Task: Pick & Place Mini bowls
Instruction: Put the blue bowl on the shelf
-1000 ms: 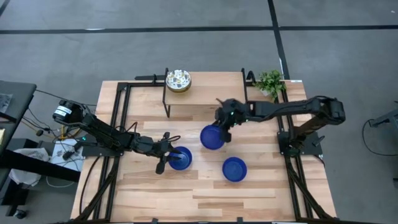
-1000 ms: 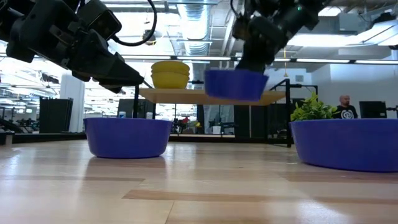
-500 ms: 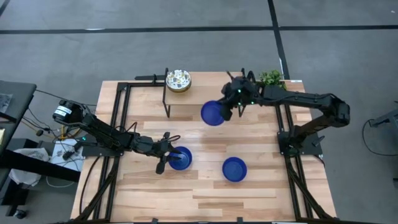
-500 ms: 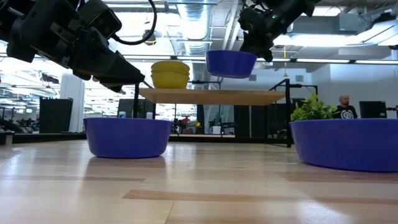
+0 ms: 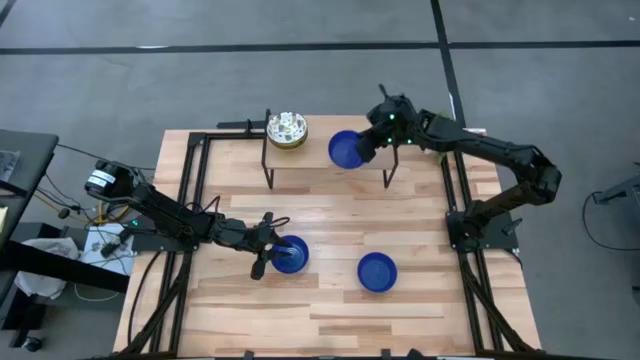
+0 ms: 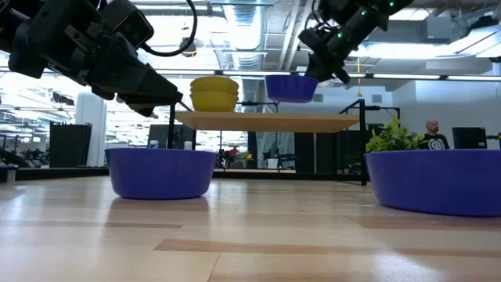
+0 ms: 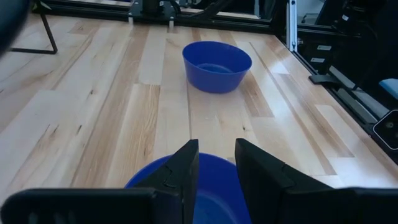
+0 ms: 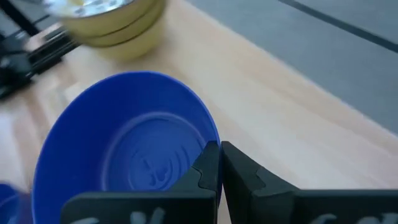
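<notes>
1. Mini bowls, high view: the right gripper (image 5: 362, 150) pinches a blue bowl (image 5: 345, 150) by its rim above the raised shelf (image 5: 325, 170), beside the stacked patterned bowls (image 5: 287, 130); the left gripper (image 5: 272, 252) hovers above a second blue bowl (image 5: 291, 255); a third bowl (image 5: 377, 271) sits alone on open wood.
2. Low view: the carried bowl (image 6: 291, 87) hangs clear above the shelf.
3. Left wrist view: the fingers (image 7: 186, 168) are parted above the bowl.
4. Right wrist view: the closed fingers (image 8: 208, 165) clamp the rim.

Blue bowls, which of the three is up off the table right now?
The blue bowl pinched by the right gripper, held above the raised shelf. The other two blue bowls rest on the tabletop.
</notes>
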